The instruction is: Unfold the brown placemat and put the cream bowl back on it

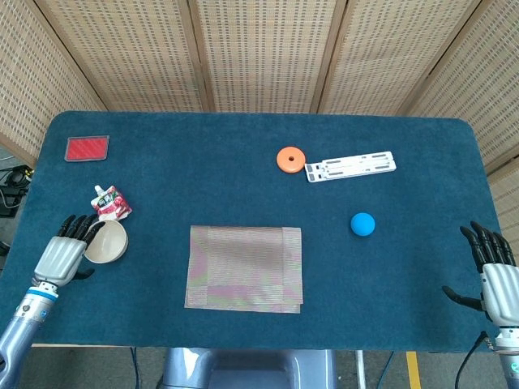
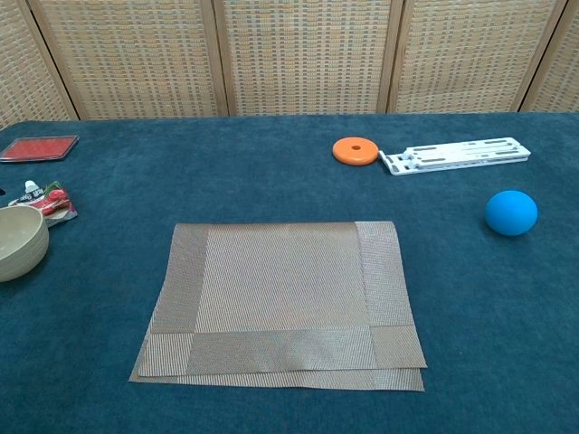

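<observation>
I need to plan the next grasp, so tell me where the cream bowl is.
The cream bowl sits on the table's left side, left of the folded placemat, just below a small red packet, with the left hand beside it.

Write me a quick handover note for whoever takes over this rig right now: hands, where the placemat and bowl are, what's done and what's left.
Left hand: at the table's left edge, fingers against the cream bowl; whether it grips the bowl is unclear.
Right hand: open, empty, at the right edge.
Cream bowl: upright on the table, left of the brown placemat, beside a small red pouch.
Brown placemat: front centre, folded double, lower layer showing along the near edge.
Done: bowl is off the mat.
Left: unfold the mat, set the bowl back on it.
</observation>
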{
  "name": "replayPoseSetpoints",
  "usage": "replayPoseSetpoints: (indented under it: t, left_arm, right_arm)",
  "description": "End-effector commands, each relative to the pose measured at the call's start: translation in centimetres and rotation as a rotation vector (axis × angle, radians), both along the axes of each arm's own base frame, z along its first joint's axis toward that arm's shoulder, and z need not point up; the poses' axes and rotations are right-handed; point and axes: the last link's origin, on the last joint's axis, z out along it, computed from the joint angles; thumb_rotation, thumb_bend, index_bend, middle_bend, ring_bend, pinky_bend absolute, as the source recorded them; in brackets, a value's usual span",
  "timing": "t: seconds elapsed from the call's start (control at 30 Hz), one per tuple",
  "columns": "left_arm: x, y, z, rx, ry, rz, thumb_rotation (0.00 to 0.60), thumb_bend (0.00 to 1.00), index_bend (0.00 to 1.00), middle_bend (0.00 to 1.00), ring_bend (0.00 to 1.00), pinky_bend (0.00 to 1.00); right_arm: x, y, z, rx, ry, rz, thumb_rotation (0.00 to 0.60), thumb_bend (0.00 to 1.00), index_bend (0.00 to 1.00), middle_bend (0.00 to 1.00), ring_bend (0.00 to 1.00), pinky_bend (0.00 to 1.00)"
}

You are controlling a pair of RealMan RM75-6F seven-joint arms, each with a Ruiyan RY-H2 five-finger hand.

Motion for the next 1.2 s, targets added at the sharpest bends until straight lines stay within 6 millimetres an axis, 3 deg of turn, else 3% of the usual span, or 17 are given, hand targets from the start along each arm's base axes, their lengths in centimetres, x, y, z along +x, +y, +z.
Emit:
replayPoseSetpoints:
  t: [0.03, 0.23, 0.4, 0.5, 0.7, 1.2]
  left_arm:
    - [2.9, -0.7, 1.1, 0.011, -0.069, -0.084, 0.6, 0.17, 0.22, 0.0, 0.0, 0.0]
    - [7.3, -2.0, -0.7, -0.044, -0.098, -0.202, 0.6, 0.34, 0.44, 0.0, 0.0, 0.0]
    - [9.3, -2.6, -2.8, -0.097, -0.088, -0.239, 0.6, 0.39, 0.52, 0.0, 0.0, 0.0]
    - [10.0, -3.1, -4.6, -0.144, -0.079, -0.247, 0.6, 0.45, 0.53, 0.0, 0.0, 0.0]
    - [10.6, -4.0, -7.4, -0.208, -0.054, -0.254, 0.6, 0.45, 0.47, 0.0, 0.0, 0.0]
    - [11.4, -5.7, -10.8, -0.275, -0.017, -0.295, 0.6, 0.45, 0.51, 0.0, 0.0, 0.0]
  right_arm:
    - [0.0, 0.0, 0.1, -0.004, -0.004, -0.003, 0.6, 0.03, 0.0, 0.0, 0.0, 0.0]
    - [-0.1, 0.0, 0.3, -0.005, -0.007, -0.002, 0.6, 0.03, 0.0, 0.0, 0.0, 0.0]
    - [-0.1, 0.0, 0.4, -0.006, -0.01, -0.002, 0.6, 0.03, 0.0, 0.0, 0.0, 0.0]
    - [-0.2, 0.0, 0.4, -0.004, -0.012, -0.005, 0.6, 0.04, 0.0, 0.0, 0.0, 0.0]
    - [-0.2, -0.1, 0.5, -0.005, -0.016, -0.009, 0.6, 0.05, 0.0, 0.0, 0.0, 0.0]
    - [-0.3, -0.1, 0.5, -0.006, -0.017, -0.014, 0.6, 0.06, 0.0, 0.0, 0.0, 0.0]
